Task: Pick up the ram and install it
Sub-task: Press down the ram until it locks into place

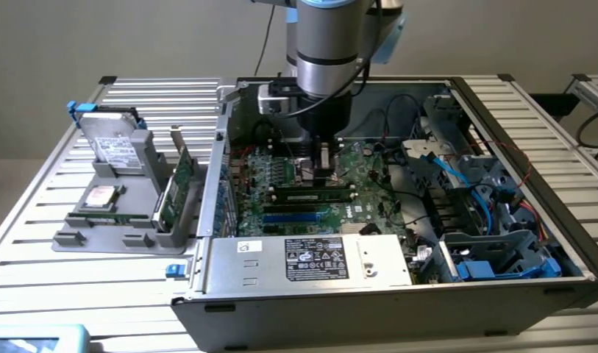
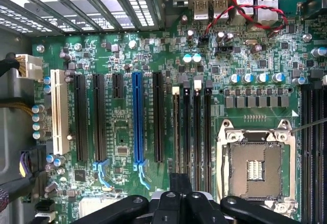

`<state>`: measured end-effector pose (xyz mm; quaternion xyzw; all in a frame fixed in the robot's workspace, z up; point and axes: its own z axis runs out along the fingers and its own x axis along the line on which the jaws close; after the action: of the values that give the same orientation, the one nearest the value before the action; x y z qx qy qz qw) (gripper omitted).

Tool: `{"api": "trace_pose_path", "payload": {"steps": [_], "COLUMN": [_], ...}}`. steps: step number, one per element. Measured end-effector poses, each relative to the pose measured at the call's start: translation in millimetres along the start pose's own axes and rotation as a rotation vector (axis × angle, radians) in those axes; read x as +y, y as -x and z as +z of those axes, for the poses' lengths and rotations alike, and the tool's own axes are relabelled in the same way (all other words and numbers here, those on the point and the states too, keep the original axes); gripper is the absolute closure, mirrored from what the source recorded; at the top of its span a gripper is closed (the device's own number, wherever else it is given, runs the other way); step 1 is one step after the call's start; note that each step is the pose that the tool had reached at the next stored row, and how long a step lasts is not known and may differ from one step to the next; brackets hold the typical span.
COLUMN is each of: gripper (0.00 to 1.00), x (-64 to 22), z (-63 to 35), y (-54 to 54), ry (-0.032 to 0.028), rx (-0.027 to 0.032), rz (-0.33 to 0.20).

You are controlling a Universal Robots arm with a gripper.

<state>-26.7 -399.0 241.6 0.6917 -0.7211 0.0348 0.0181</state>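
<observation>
Closed jaws, gripping nothing, on the gripper (image 1: 324,160) hanging low inside the open computer case (image 1: 534,290), just over the green motherboard (image 1: 372,173). Black fingers (image 2: 196,203) drawn together, with the bare processor socket (image 2: 255,168) near them. In the exterior view, the ram (image 1: 313,195) at about six o'clock from the gripper, just beside it, lying level along a black slot rather than in the grasp. A blue slot at about seven o'clock of the ram, unfilled. Judged from this: pick-up done, stick apparently seated and let go. Cannot tell whether the end clips have locked.
</observation>
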Motion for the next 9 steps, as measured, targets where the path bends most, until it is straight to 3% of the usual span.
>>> {"api": "trace_pose_path", "payload": {"steps": [9], "gripper": [0.89], "x": [-0.6], "z": [-0.1], "y": [-0.2], "ry": [0.0001], "rx": [0.0002], "rz": [0.000]}}
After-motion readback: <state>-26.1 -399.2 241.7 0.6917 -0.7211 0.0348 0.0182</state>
